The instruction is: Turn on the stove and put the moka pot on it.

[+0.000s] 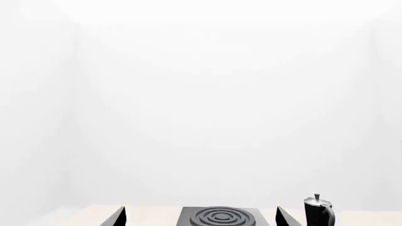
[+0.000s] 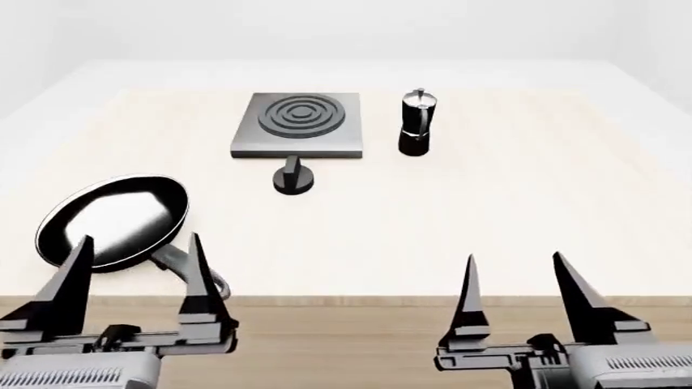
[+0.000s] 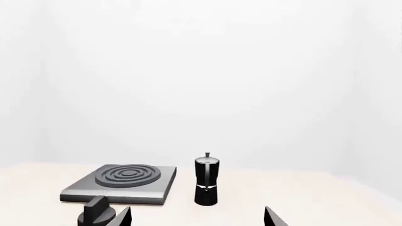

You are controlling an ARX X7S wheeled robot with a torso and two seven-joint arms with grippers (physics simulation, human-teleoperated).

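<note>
Black tapered fingers [image 2: 78, 279], grey ribbed wrist housings, dark mounting brackets

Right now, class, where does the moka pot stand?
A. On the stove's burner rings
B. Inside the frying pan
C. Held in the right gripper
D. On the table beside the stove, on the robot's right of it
D. The moka pot stands upright on the table, just right of the stove, whose burner is bare; both grippers are open and hold nothing.
</note>
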